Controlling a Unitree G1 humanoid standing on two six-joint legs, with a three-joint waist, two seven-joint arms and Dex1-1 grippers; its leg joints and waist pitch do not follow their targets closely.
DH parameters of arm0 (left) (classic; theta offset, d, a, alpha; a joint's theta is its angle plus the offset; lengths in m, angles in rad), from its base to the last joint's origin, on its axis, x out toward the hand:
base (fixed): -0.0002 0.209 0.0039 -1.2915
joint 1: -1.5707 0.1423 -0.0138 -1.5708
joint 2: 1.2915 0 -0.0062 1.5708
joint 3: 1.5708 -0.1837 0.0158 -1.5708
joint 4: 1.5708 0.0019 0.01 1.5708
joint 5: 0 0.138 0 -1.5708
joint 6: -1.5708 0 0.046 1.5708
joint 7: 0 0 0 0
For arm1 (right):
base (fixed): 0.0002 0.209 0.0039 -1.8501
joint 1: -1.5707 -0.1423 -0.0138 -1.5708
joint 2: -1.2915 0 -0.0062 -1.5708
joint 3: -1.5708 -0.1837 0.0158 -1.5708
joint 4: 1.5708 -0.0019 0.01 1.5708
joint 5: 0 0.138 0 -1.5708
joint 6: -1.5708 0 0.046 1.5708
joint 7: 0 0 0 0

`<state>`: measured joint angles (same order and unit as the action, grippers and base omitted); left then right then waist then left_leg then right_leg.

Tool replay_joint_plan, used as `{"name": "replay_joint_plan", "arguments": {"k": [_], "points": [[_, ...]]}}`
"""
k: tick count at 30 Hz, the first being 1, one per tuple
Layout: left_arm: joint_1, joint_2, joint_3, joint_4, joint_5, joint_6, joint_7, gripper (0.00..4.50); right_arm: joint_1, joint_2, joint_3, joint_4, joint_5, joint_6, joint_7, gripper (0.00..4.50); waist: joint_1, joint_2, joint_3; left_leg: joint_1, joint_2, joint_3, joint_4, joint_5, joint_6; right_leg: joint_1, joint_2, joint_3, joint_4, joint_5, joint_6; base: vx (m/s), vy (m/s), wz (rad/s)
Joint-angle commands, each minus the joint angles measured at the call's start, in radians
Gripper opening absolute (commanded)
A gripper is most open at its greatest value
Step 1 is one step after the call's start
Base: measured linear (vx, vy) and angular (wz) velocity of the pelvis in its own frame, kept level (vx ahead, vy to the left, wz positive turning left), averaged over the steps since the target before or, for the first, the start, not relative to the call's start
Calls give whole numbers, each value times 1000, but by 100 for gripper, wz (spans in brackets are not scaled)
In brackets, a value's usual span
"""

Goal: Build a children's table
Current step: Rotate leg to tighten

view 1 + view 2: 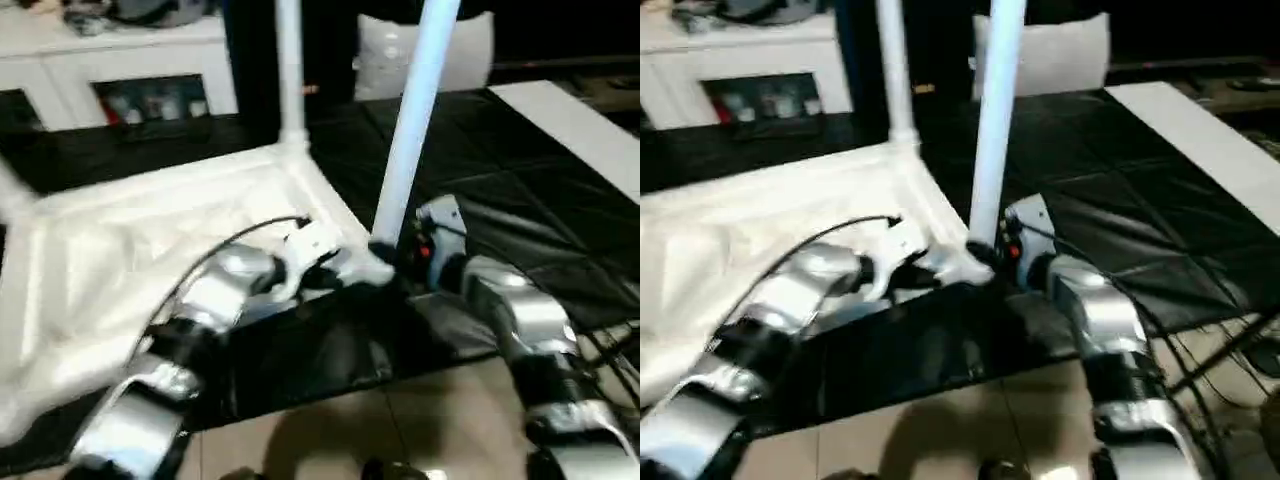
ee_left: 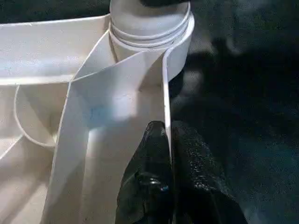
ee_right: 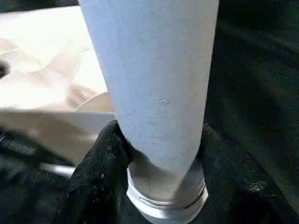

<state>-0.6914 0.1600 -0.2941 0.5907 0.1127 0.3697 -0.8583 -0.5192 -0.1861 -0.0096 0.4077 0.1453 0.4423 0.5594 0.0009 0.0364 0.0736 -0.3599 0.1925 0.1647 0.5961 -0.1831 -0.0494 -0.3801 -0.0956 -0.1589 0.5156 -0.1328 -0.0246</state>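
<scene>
Black fingers [image 2: 159, 186] of the left gripper [image 2: 169, 140] are pinched shut on the thin side wall of the table [image 1: 130, 250], one finger on each face of that wall, close to a corner socket [image 2: 154, 37]. The right gripper [image 3: 159, 154] is closed around the foot of a leg [image 1: 412, 130], its 2 fingers [image 3: 96, 182] pressed against either side of the tube just above the ribbed collar. That leg is seated in the near corner socket and is seen standing almost upright, tilted a little. The table is laid upside down on a black mat [image 1: 520, 180], its ribbed underside facing up. A 2nd leg [image 1: 290, 70] is stood upright in the far corner socket. Beyond the mat, a white cabinet [image 1: 120, 60] with dark glass fronts is seen, and a white cushion [image 1: 470, 50] is propped beside it. Pale floor tiles [image 1: 420, 420] are met at the mat's near edge.
</scene>
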Motion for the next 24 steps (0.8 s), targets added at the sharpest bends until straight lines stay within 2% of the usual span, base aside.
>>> {"name": "replay_joint_plan", "arguments": {"k": [1, 2, 4, 6, 8, 10, 11, 12, 13, 15, 16, 17, 18, 22, 24], "points": [[-49, -68, -19, -45, -35, -32, -6, 0, -15, 47, 31, 27, -4, -16, -24, 228, -4, 0, -60, 29, 43, -37, -88, -554, -1, 35, -70, 26, -77, -558, -32, 0, 0, 0], [-50, -70, -21, -44, -29, -35, 0, 0, -14, 52, 35, 22, -9, -23, -24, 248, -2, -2, -61, 26, 31, -33, -81, -507, 5, 34, -79, 29, -81, -576, -42, 0, 0, 0], [-45, -60, -31, -49, -17, -48, -9, 0, -10, 50, 45, 9, -13, -17, -9, 268, 4, -3, -63, 20, 27, -27, -77, -438, 20, 34, -82, 36, -81, -574, -54, 0, 0, 0], [-38, -48, -36, -50, -7, -58, -12, 0, -7, 41, 46, 6, -15, -25, -4, 282, 12, -2, -68, 16, 33, -25, -81, -385, 32, 37, -81, 45, -70, -514, -82, 0, 0, 0], [-31, -35, -43, -50, 4, -72, -14, 0, -4, 31, 44, 8, -17, -38, 2, 305, 24, -6, -71, 12, 37, -19, -83, -329, 40, 35, -76, 59, -53, -418, -127, 0, 0, 0], [-23, -14, -53, -44, 19, -93, -14, 0, 3, 8, 39, 10, -5, -57, 39, 320, 33, -11, -72, 10, 34, -13, -80, -296, 51, 36, -77, 66, -45, -390, -145, 0, 0, 0], [-21, -8, -57, -41, 24, -102, -16, 0, 5, 0, 39, 10, -3, -61, 50, 333, 42, -11, -75, 5, 34, -11, -78, -263, 61, 40, -79, 70, -39, -375, -149, 0, 0, 0], [-14, 9, -66, -36, 31, -120, -25, 0, 12, -25, 44, 8, -1, -77, 84, 333, 47, -12, -76, 5, 33, -9, -76, -248, 65, 38, -78, 71, -37, -366, -150, 0, 0, 0], [-6, 28, -74, -36, 35, -145, -44, 0, 24, -58, 54, 5, -8, -102, 125, 346, 54, -14, -79, 0, 32, -8, -73, -216, 72, 39, -76, 74, -29, -337, -154, 0, 0, 0], [-2, 40, -81, -36, 40, -160, -55, 0, 29, -74, 55, 6, -16, -119, 145, 360, 62, -15, -78, -4, 31, -5, -70, -197, 84, 39, -75, 73, -26, -342, -153, 7, -27, 0], [6, 63, -95, -36, 51, -190, -76, 0, 37, -104, 53, 11, -22, -151, 181, 366, 68, -15, -75, -3, 29, -4, -68, -201, 83, 35, -74, 72, -30, -375, -143, 14, -54, 0], [8, 67, -97, -36, 53, -195, -79, 0, 38, -109, 53, 12, -22, -156, 187, 378, 69, -15, -75, -4, 28, -4, -68, -205, 81, 36, -74, 70, -31, -392, -135, 7, -55, -1], [18, 94, -104, -32, 58, -212, -102, 0, 49, -154, 46, 16, -16, -187, 247, 390, 72, -14, -76, -4, 30, -4, -68, -201, 79, 38, -75, 70, -33, -413, -121, 0, 0, 0], [31, 135, -109, -32, 41, -257, -171, 0, 62, -230, 44, 14, 1, -229, 359, 416, 84, -11, -73, 3, 36, -4, -70, -221, 72, 33, -66, 65, -38, -439, -108, 0, 0, 0], [37, 154, -116, -37, 30, -283, -214, 0, 67, -255, 45, 6, 19, -227, 412, 436, 82, -11, -71, 4, 39, -7, -73, -243, 65, 31, -65, 64, -38, -450, -107, 0, 0, 0]]}}
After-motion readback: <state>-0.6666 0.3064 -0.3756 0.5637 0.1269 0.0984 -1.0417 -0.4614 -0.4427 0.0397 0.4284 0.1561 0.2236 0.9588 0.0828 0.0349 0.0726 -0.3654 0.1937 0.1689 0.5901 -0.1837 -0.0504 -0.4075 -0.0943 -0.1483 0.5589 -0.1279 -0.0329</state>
